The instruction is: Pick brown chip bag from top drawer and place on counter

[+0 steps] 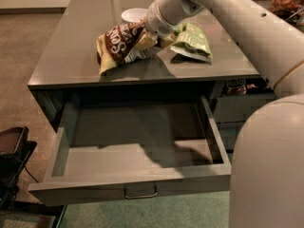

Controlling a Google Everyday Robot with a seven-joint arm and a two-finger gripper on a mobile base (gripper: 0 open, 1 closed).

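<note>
Brown foil on glossy grey: the brown chip bag (121, 46) lies tilted on the bench (71, 56), with its tan lower end on the surface and its upper end at my tool (153, 36). From here I cannot tell whether the tool is clamped on the bag or only against it. The pale arm (237, 27) slants in from the right and hides that end of the bag. A green chip bag (192, 42) lies just beside the tool, and a white bowl (133, 14) sits behind it. Below, the top drawer (137, 189) stands pulled out, its metal handle (140, 193) facing me. Narrower drawers (237, 110) stack at right, partly behind the robot's body (268, 165).
</note>
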